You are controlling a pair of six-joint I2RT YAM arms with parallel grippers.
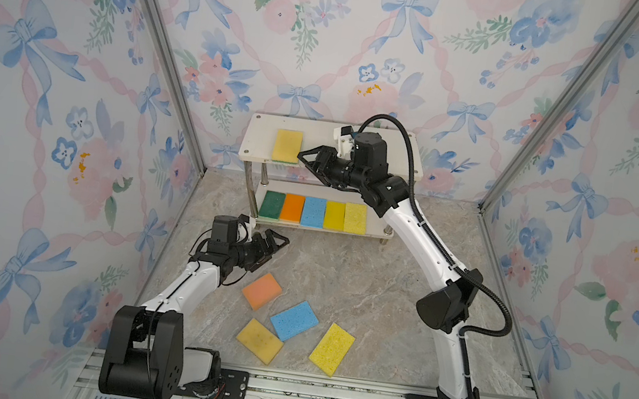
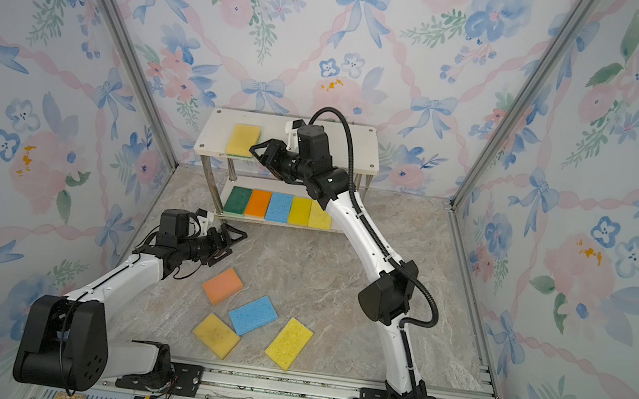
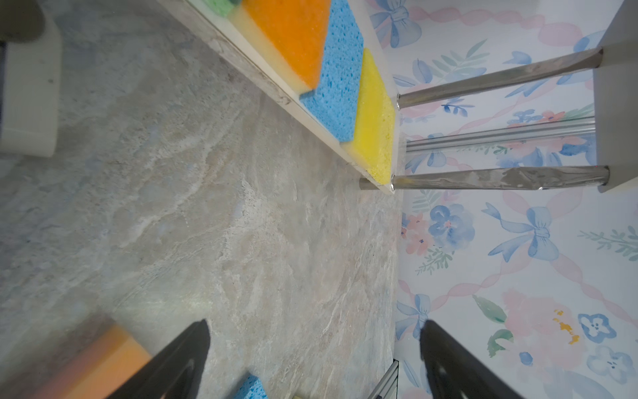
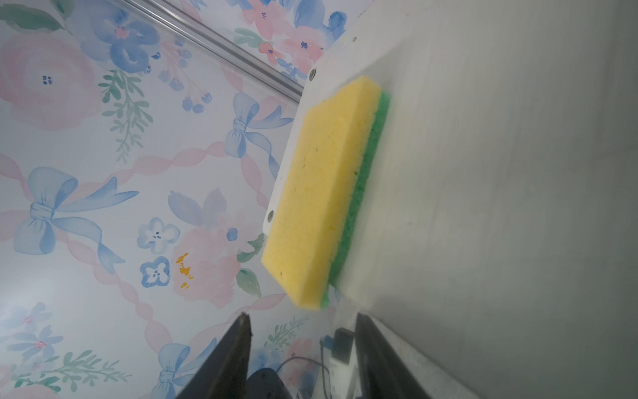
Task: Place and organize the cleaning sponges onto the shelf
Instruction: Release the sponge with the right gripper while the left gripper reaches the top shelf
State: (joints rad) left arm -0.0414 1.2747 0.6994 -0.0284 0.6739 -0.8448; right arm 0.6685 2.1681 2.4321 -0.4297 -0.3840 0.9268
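Top board [image 1: 259, 139] mostly bare — bottom tier [image 1: 318, 229] full.

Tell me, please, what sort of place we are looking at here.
Likely a staged robot test booth rather than a real home: floral wallpaper panels framed by aluminium posts, a marble-look floor, and a slotted metal rail along the front edge.

Shelf-top sponge [image 1: 287, 145] yellow (green underside); floor [image 1: 361, 281] marbled grey-beige; walls [image 1: 20, 169] w/ blue bows, pink flowers.
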